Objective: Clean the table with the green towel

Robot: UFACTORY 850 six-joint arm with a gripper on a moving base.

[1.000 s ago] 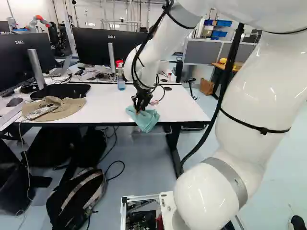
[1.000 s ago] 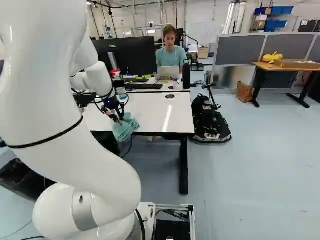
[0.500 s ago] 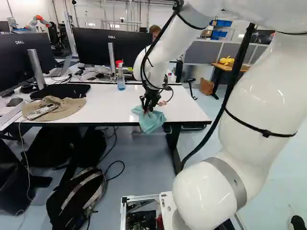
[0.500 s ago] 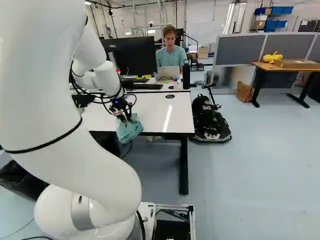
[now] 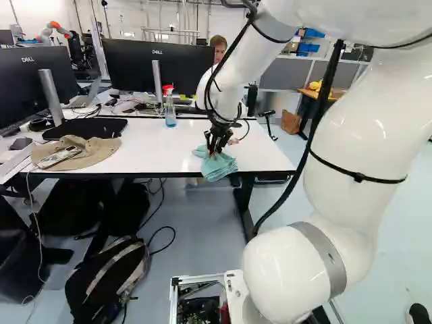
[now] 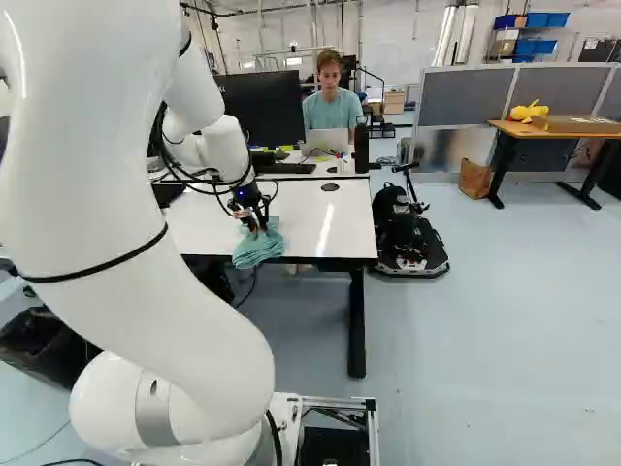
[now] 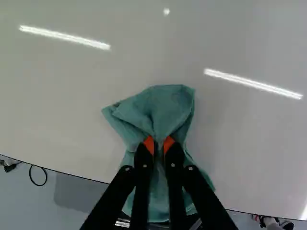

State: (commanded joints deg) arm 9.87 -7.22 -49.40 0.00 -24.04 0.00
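My gripper (image 5: 214, 150) stands low over the front edge of the white table (image 5: 155, 152) in the left base view, on the green towel (image 5: 219, 167). Seen from the wrist, the gripper (image 7: 159, 146) is shut on the green towel (image 7: 165, 105), whose bunched cloth runs between the orange pads. Part of the towel is spread on the tabletop ahead of the fingers; the rest reaches back under them and over the table's edge. In the right base view the towel (image 6: 256, 249) hangs down a little at that edge.
On the table are a tan hat (image 5: 94, 150) with a phone on it, a black mat (image 5: 84, 128), a spray bottle (image 5: 170, 111) and monitors (image 5: 145, 65). A backpack (image 5: 111, 280) lies on the floor. Another robot (image 5: 54, 28) stands far back. A mobile device (image 6: 408, 233) is right of the table.
The arm has carried the gripper and the gripped towel rightward along the table's front edge, in both base views. The base has not moved.
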